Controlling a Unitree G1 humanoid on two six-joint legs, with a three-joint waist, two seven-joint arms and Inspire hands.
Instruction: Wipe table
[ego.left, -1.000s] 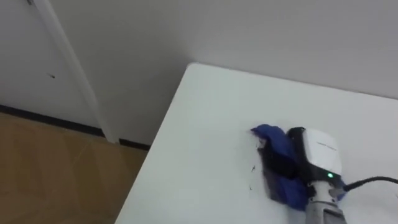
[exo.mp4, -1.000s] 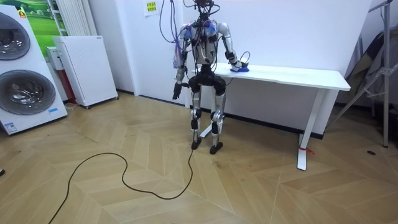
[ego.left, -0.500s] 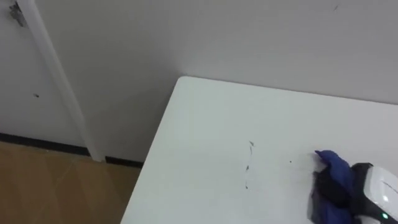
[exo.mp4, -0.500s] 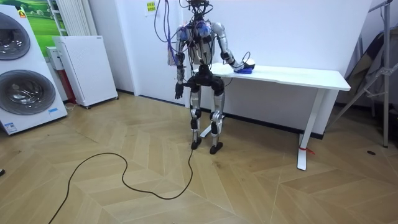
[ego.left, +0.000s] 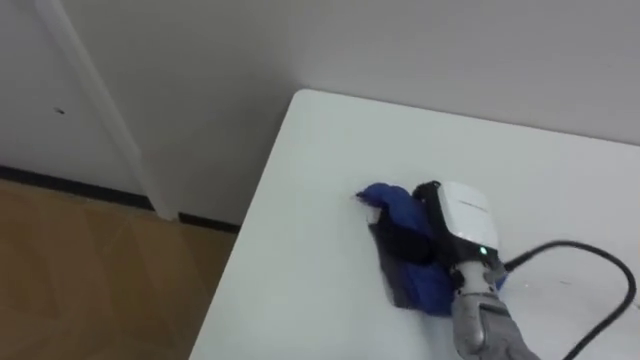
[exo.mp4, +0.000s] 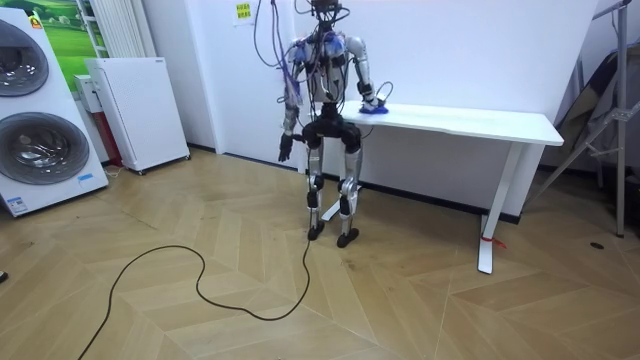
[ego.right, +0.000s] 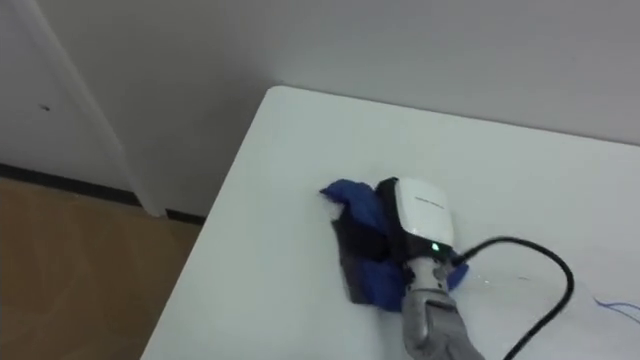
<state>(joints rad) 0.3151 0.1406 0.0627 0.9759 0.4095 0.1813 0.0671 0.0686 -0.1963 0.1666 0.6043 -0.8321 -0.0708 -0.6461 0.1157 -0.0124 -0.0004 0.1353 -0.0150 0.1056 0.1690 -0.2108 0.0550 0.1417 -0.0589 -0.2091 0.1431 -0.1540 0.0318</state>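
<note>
A white table (ego.left: 300, 230) stands against the wall, and I see its far left corner. On it lies a bunched blue cloth (ego.left: 390, 205), a short way in from the left edge. My right hand (ego.left: 455, 215) rests on top of the cloth, its dark fingers curled down over the folds. In the room view I stand at the left end of the table (exo.mp4: 470, 122), with my right hand (exo.mp4: 368, 98) reaching onto the cloth (exo.mp4: 374, 108). My left hand (exo.mp4: 284, 150) hangs beside my hip.
The table's left edge (ego.left: 245, 250) drops to a wooden floor (ego.left: 90, 270). A thin blue mark (ego.right: 615, 305) shows on the table far right. A white cabinet (exo.mp4: 135, 110) and a washing machine (exo.mp4: 40, 120) stand off at the room view's left.
My right hand carried the cloth to the right, baring small dark marks on the table, then swept back left over them. The eye view shifted as well.
</note>
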